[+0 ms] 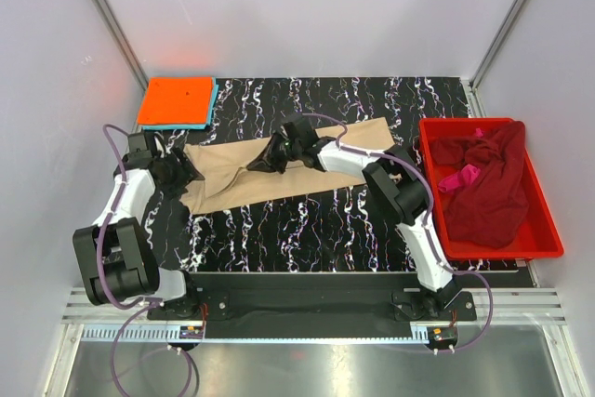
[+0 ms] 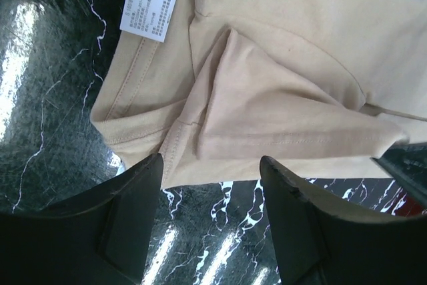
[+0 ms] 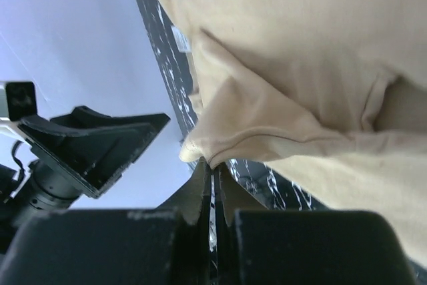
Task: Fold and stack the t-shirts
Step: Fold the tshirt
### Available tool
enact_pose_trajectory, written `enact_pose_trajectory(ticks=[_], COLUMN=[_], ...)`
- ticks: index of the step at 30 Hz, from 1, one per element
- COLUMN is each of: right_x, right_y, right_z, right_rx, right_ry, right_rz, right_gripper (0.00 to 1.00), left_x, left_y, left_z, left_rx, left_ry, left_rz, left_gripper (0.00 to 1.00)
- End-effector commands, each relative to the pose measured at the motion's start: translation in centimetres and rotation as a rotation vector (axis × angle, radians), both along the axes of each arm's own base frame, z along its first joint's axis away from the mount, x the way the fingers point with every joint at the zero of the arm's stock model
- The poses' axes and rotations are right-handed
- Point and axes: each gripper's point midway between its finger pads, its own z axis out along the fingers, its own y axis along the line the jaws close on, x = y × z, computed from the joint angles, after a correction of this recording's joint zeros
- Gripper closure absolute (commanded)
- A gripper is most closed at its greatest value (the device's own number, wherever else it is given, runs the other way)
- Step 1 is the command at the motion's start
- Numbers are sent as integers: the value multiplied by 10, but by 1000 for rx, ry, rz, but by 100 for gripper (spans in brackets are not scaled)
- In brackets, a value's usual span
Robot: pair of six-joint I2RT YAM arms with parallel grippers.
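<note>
Between white walls (image 1: 307, 6), a marbled table (image 1: 372, 220) bears a tan t-shirt (image 1: 232, 178).

The label (image 2: 147, 5) print is too small to read. The blue tee (image 1: 215, 109) lies under the orange tee (image 1: 177, 101) — only its edge shows. Both wrist views cut off the tan tee (image 2: 280, 65).

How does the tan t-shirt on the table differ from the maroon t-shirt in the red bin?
The tan t-shirt lies spread out on the table; the maroon t-shirt sits crumpled in the red bin. The right end effector pinches the tan one's edge; no end effector touches the maroon one. Both are plain cloth, not yet neatly folded.
</note>
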Motion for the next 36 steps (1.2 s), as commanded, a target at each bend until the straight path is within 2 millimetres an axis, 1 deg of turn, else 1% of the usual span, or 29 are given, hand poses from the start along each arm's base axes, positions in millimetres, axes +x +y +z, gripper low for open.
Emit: enact_pose_trajectory(ticks=[1,2,3,4,5,6,7,9,10,11,13,17,22,23,24,26,31,32,34,35,36], right_x=[17,20,29,32,34,41,44,51,52,54,58,57,56,56,56,55,54,54,54,54,54], right_y=[4,4,2,1,1,1,1,2,3,5,4,6,4,5,4,4,1,0,-1,-2,-2], right_z=[4,4,8,8,2,8,0,6,1,5,1,1,0,1,-1,0,-1,-1,-1,0,0], right_rx=[51,56,67,71,73,88,85,106,105,113,116,129,130,136,135,143,143,145,146,146,146], right_ry=[-8,-12,-23,-26,-19,-29,-17,-27,-22,-32,-27,-22,-18,-20,-17,-15,-11,-11,-8,-10,-10], right_rz=[29,32,26,29,37,37,38,47,53,59,59,79,79,81,76,74,69,66,67,68,68], right_gripper=[100,100,99,99,98,98,96,95,94,93,90,87,87,87,87,87,88,88,89,88,89], left_x=[20,21,22,21,22,22,21,18,16,15,14,11,10,7,8,8,18,20,24,25,27], left_y=[4,3,1,-2,-4,-6,-10,-16,-19,-20,-23,-33,-53,-56,-57,-59,-65,-66,-66,-67,-67], left_z=[20,21,22,22,23,23,21,16,13,11,8,-6,-12,-15,-17,-23,-31,-33,-32,-33,-32], left_rx=[26,23,18,15,14,14,10,-10,-15,-19,-23,-80,-157,-159,-157,-154,-173,-176,-177,-177,-175], left_ry=[-69,-71,-72,-70,-72,-73,-69,-58,-55,-52,-49,-12,14,17,10,20,32,39,35,38,34], left_rz=[-14,-16,-20,-28,-34,-41,-51,-65,-70,-71,-78,-93,-112,-108,-97,-94,-97,-96,-95,-96,-101], left_gripper=[34,34,34,34,34,34,34,32,32,31,32,32,34,35,35,38,46,50,55,61,65])
